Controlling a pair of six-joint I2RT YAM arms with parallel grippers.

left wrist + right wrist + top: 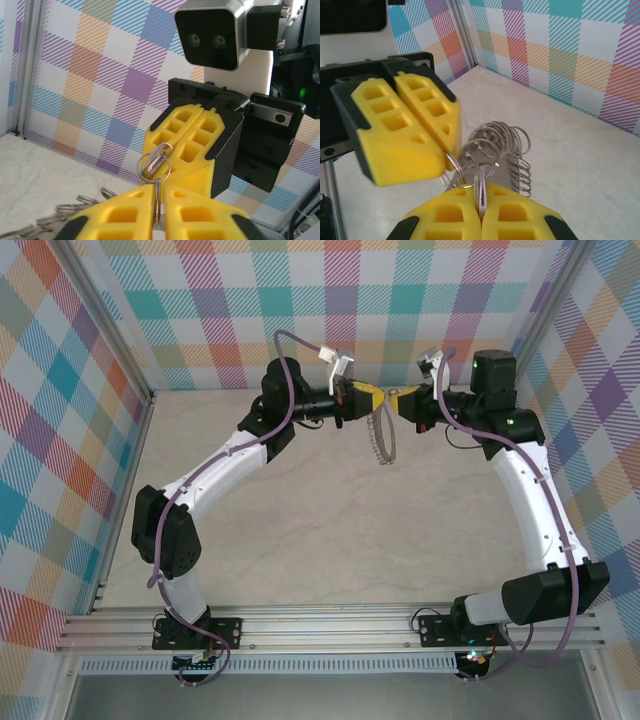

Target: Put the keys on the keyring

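Table [330,540]: the work was held above its 12 o'clock end, off the surface.
Keyring [384,440]: suspended between the two grippers, top at 12 o'clock, scalloped length hanging toward 6 o'clock.
Left gripper [368,398]: placed at 9 o'clock of the ring's top. Its fingers were seen close together, pinching a small round loop [154,167] of the keyring.
Right gripper [395,402]: placed at 3 o'clock of the ring's top, nearly tip to tip with the left. Its fingers were pressed together on a wire loop of the keyring.
Step, as judged: fine threading at the ring's top, with the ring shared by both pinches.
Technique: one pinch should be kept firm while the other is eased. Motions should be kept small, as the tips were almost touching. The pinched loop should be kept square to the opposing tips, and the hanging length kept from swinging.
Risk: if both pinches were eased together, the ring would be expected to drop to the table.
Key: it could not be told apart from the wire loops. A flat silver sliver [481,192] was noted between the right fingers, but blade or ring wire could not be told.
Hidden: the contact faces inside both pinches were concealed, and whether the loops were interlinked could not be confirmed.
Cut off: each gripper's own fingers were clipped at 6 o'clock of its wrist view.
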